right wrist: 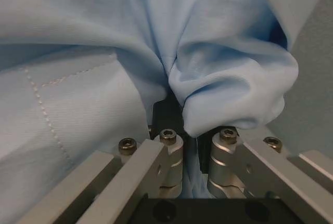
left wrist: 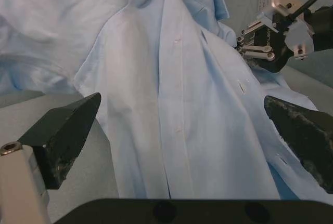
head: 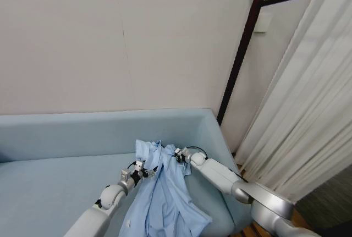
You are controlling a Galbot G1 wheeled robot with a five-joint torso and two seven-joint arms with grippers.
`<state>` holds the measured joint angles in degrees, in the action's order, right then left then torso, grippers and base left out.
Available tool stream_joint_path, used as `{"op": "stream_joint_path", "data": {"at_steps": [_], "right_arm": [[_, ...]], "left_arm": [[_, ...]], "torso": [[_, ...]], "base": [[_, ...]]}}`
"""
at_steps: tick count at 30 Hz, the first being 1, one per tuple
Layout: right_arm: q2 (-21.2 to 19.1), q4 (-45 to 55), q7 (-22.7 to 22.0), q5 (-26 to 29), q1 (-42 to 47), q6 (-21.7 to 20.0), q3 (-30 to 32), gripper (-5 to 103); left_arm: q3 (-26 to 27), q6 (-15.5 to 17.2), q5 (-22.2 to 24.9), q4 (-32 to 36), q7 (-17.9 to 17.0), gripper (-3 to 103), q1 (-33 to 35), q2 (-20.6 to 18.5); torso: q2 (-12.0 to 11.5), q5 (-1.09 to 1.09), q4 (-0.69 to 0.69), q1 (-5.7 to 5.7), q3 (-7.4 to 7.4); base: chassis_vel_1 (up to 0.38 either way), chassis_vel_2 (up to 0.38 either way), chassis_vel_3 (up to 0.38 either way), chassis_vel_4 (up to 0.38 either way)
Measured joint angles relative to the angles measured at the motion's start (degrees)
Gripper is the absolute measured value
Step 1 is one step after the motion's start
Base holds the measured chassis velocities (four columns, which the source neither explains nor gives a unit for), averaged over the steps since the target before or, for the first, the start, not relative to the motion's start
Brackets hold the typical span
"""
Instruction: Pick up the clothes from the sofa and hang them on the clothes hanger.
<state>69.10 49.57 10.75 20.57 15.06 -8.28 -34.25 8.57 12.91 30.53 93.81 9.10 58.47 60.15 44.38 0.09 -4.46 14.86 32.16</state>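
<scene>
Shirt (head: 165, 204) on sofa (head: 55, 138), in right gripper (head: 179, 154)

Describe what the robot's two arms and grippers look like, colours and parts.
The left arm and right arm are rounded silver-grey shells with thin black cables at the wrists. The left gripper has black, scuffed wedge-shaped jaws. The right gripper has bare metal link bars with hex screws.

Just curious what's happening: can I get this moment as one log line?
left tool: open over shirt | right tool: shut on shirt | shirt: on sofa
</scene>
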Motion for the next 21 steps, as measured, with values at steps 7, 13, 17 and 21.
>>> {"op": "stream_joint_path", "data": {"at_steps": [7, 13, 17, 21], "right_arm": [[-3.53, 8.44, -5.05, -4.95, 2.91, 1.11, -0.01, 5], [-6.46, 18.14, -10.87, -11.51, 6.01, 0.83, 0.50, 5], [-8.52, 24.56, -15.61, -15.75, 7.88, -1.54, 1.76, 5], [-10.76, 29.79, -19.00, -18.65, 9.24, -3.76, 3.17, 5]], "left_arm": [[-0.23, 0.03, -0.06, 0.24, 0.00, 100, -0.04, 0.53], [-0.27, 0.12, -0.11, 1.06, -0.04, 100, 0.16, 0.41], [-0.13, 0.21, -0.10, 2.35, -0.07, 100, 0.46, 0.05], [0.11, 0.26, 0.08, 3.99, -0.17, 100, 0.94, -0.75]], "torso": [[0.00, 0.00, -0.01, 0.00, 0.00], [0.00, -0.01, 0.00, 0.00, 0.00], [0.00, -0.01, 0.01, 0.00, 0.00], [0.00, -0.01, 0.00, 0.00, 0.00]], "base": [[0.000, 0.000, 0.000, 0.000], [0.000, 0.000, 0.000, 0.000], [0.000, 0.000, 0.000, 0.000], [0.000, 0.000, 0.000, 0.000]]}}
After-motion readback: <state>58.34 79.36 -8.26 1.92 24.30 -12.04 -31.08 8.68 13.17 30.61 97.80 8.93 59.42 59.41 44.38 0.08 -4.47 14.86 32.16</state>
